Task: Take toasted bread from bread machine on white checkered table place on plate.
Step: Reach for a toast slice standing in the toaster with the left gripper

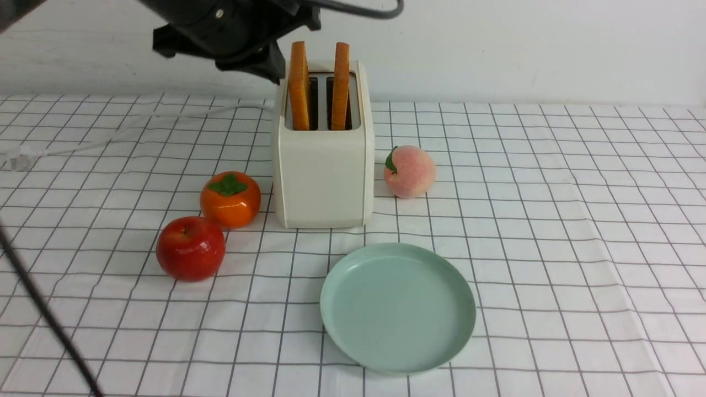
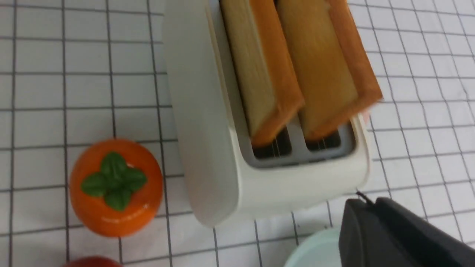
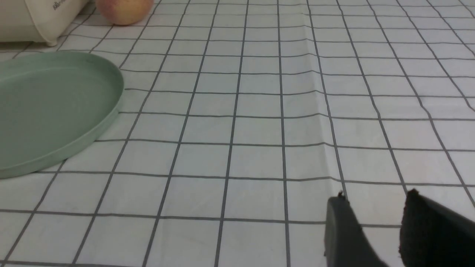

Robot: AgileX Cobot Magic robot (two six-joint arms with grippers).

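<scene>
Front view: both toast slices [image 1: 299, 82] stand upright in the toaster [image 1: 324, 176], tops proud, plate [image 1: 397, 309] bare; likely light, stiff, crumbly, so pinch the faces near the top crust gently; left gripper [image 1: 259, 58] close by them, opening unclear, right gripper [image 3: 375, 200] parted, empty.

Plain white wall [image 1: 551, 49] behind, faintly streaked, soft even indoor light

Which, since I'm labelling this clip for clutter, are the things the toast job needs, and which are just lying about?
Belongs to the job: left toast slice, right toast slice, toaster, plate, checkered table.
Just lying about: red apple, orange persimmon, peach.
</scene>
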